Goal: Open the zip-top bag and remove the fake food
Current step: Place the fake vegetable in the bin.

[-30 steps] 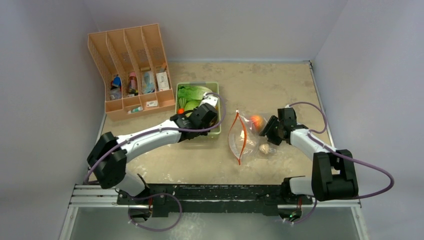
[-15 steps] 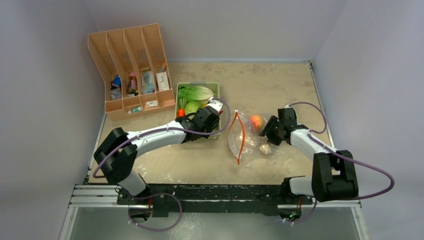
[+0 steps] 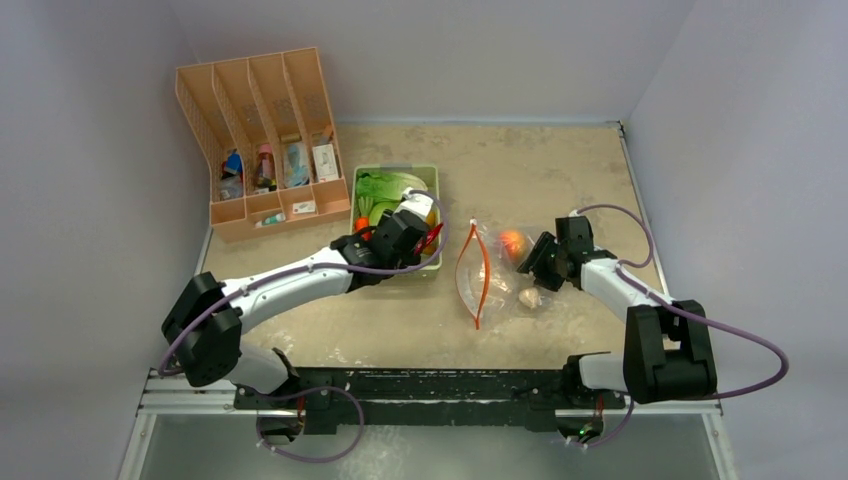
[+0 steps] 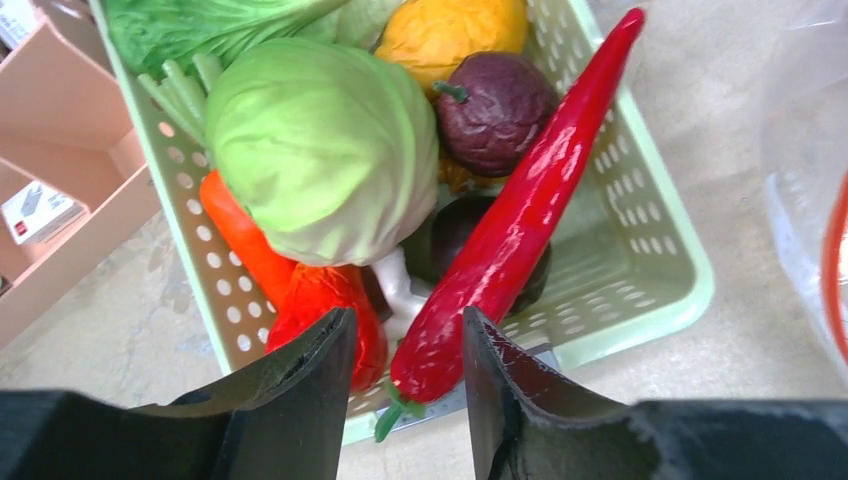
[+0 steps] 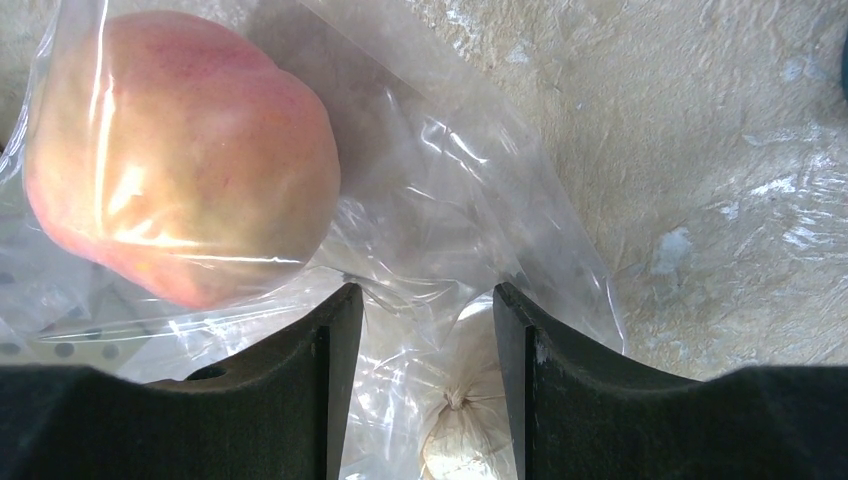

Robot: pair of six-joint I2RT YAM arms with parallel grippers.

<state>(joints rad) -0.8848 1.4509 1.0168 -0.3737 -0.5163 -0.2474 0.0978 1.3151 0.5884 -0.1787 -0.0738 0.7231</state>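
Note:
The zip-top bag [image 3: 470, 282] lies on the table right of centre, its orange-red zip strip [image 3: 484, 275] gaping open. The peach [image 3: 513, 240] [image 5: 180, 150] and the small beige piece [image 3: 529, 297] [image 5: 465, 440] are inside it. My right gripper [image 3: 530, 262] [image 5: 422, 295] rests on the bag, jaws parted, with loose plastic film between them. My left gripper [image 3: 410, 245] [image 4: 405, 345] is open above the near rim of the tray. The red chili [image 3: 432, 238] [image 4: 520, 210] lies there, its stem end between the jaws without touching both. The cabbage [image 4: 320, 150] and carrot [image 4: 245, 240] lie in the tray.
The pale-green tray [image 3: 395, 170] [image 4: 650, 290] also holds leafy lettuce [image 4: 200, 25], a yellow pepper [image 4: 450, 30] and a dark purple fruit [image 4: 495, 100]. A peach-coloured desk organizer [image 3: 262, 140] stands at the back left. Walls close in the table on three sides.
My left gripper has stayed over the tray, and the red chili now shows lying at the tray's near right. The right gripper and the bag have stayed put.

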